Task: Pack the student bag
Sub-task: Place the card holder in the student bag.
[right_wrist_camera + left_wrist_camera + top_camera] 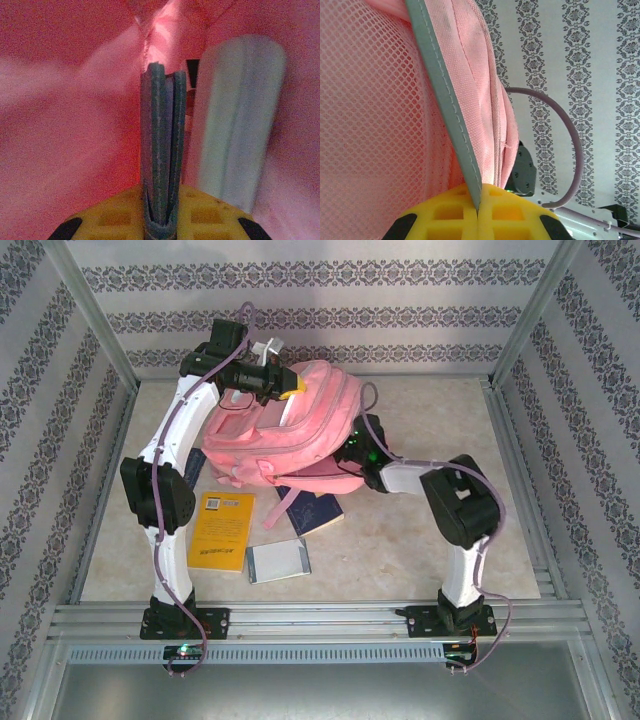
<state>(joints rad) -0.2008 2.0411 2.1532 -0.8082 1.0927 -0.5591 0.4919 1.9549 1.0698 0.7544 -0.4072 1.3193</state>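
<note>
Bag (290,435) at back-centre of desk (420,410), gripped from one side.
The left tool (477,214) is closed on the grey trim (445,100) at the bag's far top edge. Yellow book (222,530), grey pad (278,562) and blue book (318,512) lie just before the bag, the blue book partly under it. The right tool (160,222), inside the bag, grips a grey stitched strip (161,140).

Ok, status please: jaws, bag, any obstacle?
Left gripper: jaws shut on grey trim strip of soft pink fabric backpack. Right gripper: jaws shut on grey stitched fabric item, inside bag. Pale flat item beside it.
</note>
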